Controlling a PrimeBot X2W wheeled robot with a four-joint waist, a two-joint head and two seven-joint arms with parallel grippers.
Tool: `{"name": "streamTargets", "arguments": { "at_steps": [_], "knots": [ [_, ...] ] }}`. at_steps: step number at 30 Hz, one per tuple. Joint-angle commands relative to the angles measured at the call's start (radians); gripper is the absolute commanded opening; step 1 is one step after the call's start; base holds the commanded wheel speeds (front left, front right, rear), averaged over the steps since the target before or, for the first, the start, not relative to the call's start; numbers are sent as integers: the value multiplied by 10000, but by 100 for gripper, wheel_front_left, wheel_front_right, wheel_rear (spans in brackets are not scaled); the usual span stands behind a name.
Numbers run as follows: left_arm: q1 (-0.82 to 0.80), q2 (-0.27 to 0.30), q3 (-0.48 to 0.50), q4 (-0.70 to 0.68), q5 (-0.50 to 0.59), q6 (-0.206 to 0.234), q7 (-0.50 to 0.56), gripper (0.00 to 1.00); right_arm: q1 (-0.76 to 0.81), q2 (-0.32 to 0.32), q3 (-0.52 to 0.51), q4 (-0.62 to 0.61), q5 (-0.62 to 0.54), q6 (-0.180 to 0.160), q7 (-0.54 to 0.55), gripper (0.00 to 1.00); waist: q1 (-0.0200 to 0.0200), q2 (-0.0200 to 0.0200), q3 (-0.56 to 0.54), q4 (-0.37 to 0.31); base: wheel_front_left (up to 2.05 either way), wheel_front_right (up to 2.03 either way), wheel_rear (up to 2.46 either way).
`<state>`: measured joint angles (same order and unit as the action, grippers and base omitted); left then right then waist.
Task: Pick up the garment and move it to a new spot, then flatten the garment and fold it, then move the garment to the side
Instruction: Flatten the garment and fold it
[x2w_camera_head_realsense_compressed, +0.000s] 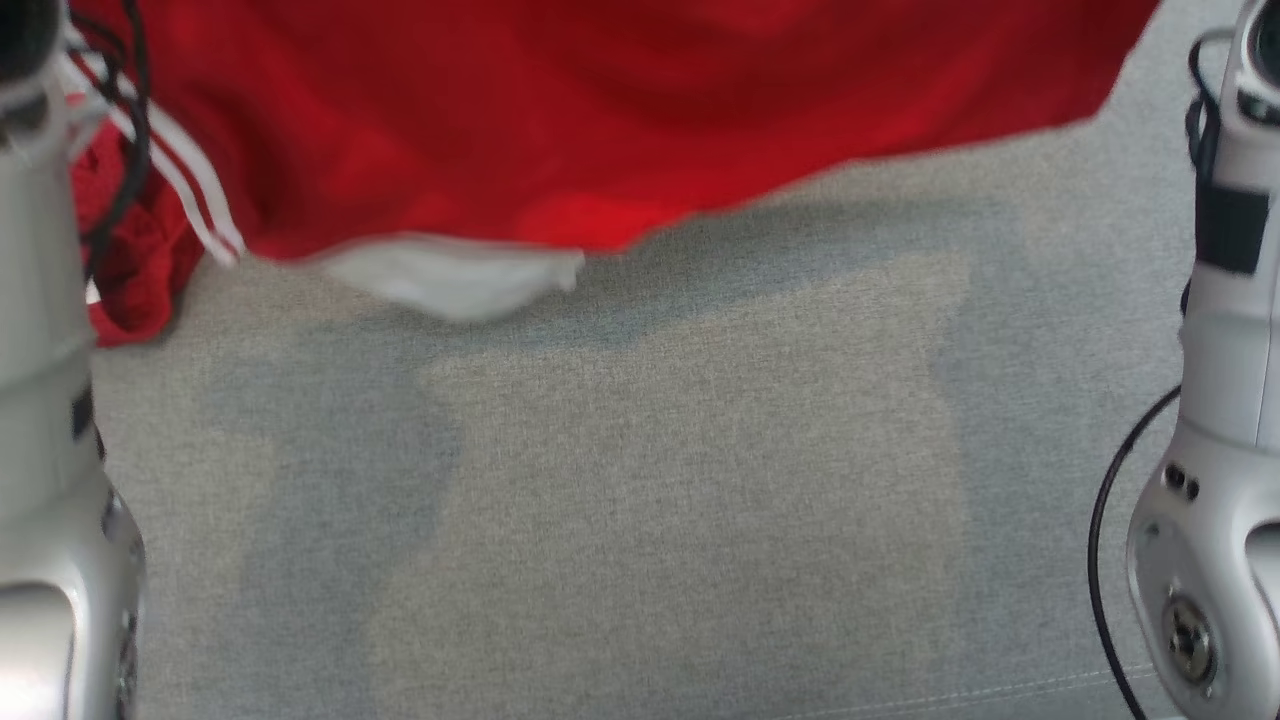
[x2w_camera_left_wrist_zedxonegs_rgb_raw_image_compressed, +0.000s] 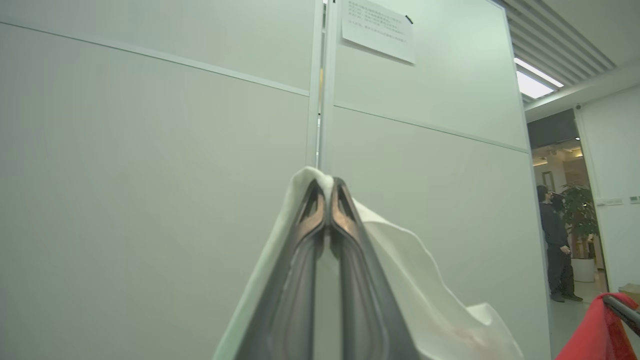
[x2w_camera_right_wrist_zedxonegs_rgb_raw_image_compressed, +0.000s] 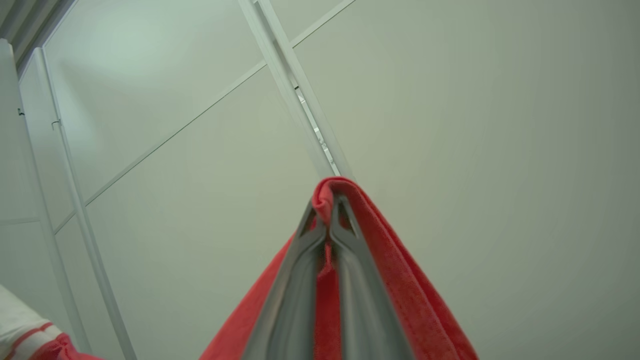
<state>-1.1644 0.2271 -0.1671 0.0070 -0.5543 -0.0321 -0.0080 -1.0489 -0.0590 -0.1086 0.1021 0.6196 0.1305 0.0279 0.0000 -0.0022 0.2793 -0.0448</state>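
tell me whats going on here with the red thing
The robot is holding a red garment up with both arms. The left jaws are shut on a white part of it, and the right jaws are shut on a fold of the red cloth. The garment hangs spread between the arms above a grey surface. It is not laid flat or folded yet, and I cannot tell whether its lower edge touches the surface.

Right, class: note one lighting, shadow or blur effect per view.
Head view: the red white-striped fabric garment looks blurred; soft shadows cross the grey woven surface. Left wrist view: a bright ceiling light strip glares. Right wrist view: the pale panelled wall is brightest upper left.
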Motion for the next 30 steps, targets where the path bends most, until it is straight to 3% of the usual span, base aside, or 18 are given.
{"name": "streamTargets", "arguments": {
  "at_steps": [1,7,11,16,21,30],
  "knots": [
    [-847,-24,15,740,240,-68,-281,0,-852,-97,147,896,-419,3,-429,0,0,22,1322,80,0,0,0],
    [-3173,-297,-30,3107,702,-298,-1760,0,-3516,-359,673,4063,-1512,3,-2135,0,0,22,2050,432,0,0,0],
    [-3036,-576,-34,3761,458,-468,-2133,0,-3781,-397,999,5122,-1335,3,-2515,0,0,22,2636,651,0,0,0],
    [-1625,-799,128,4130,-4,-774,-2516,0,-2990,-679,1800,6237,-756,4,-2826,0,0,22,3262,846,0,0,0],
    [253,-867,442,3290,-365,-930,-2574,0,-1966,-938,2352,6491,65,2,-2939,0,0,22,3466,842,0,0,0],
    [3644,-742,850,598,-764,-987,-2573,0,146,-1526,2632,4854,1168,2,-2932,0,0,22,3106,805,0,0,0]
  ]
}}
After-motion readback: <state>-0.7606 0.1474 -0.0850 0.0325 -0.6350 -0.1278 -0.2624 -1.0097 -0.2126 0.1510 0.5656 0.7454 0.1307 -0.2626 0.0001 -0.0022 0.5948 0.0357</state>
